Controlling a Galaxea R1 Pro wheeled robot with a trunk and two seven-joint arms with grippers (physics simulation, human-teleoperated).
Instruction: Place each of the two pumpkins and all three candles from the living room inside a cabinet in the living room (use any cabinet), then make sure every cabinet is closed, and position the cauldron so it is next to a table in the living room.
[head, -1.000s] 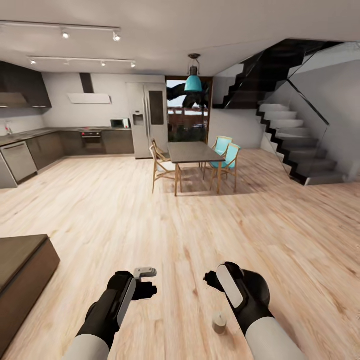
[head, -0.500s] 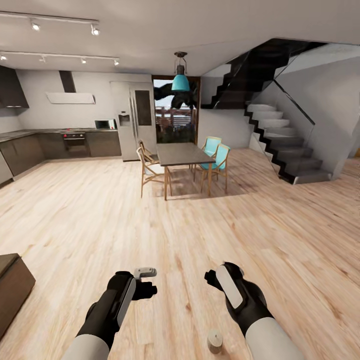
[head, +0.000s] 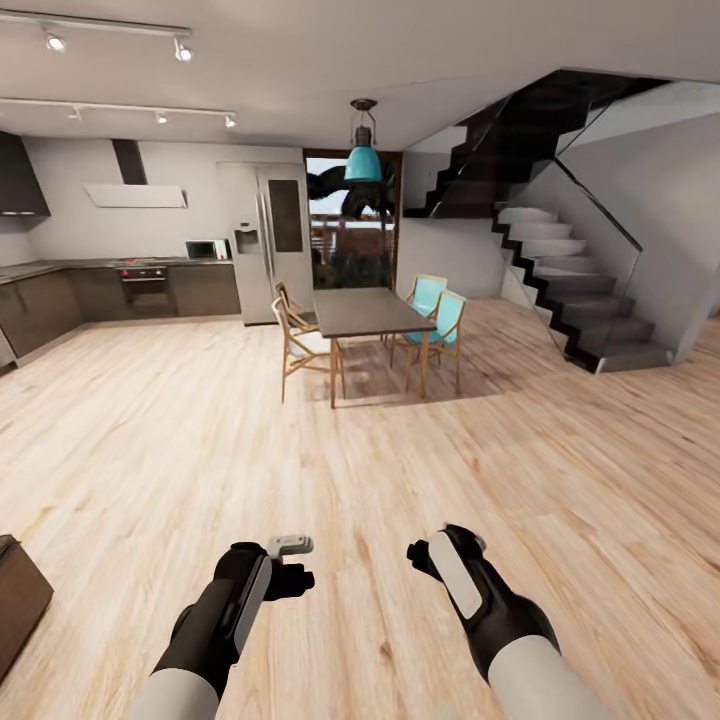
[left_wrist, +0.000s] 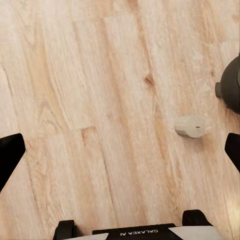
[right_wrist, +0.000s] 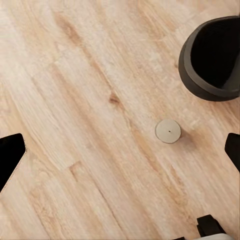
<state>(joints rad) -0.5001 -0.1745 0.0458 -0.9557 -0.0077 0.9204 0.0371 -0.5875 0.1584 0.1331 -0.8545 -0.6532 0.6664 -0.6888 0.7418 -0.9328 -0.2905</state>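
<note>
Both end effectors wide apart, empty, candle (right_wrist: 168, 131) standing near cauldron (right_wrist: 212, 60)

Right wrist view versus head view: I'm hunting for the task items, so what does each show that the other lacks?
Right wrist view alone: a candle standing upright on the floor, apart from the black cauldron nearby. Head view alone: the cabinet corner, the dining table, chairs, kitchen, stairs, and both arms with the left claw and right claw. Both: the wooden floor.
</note>
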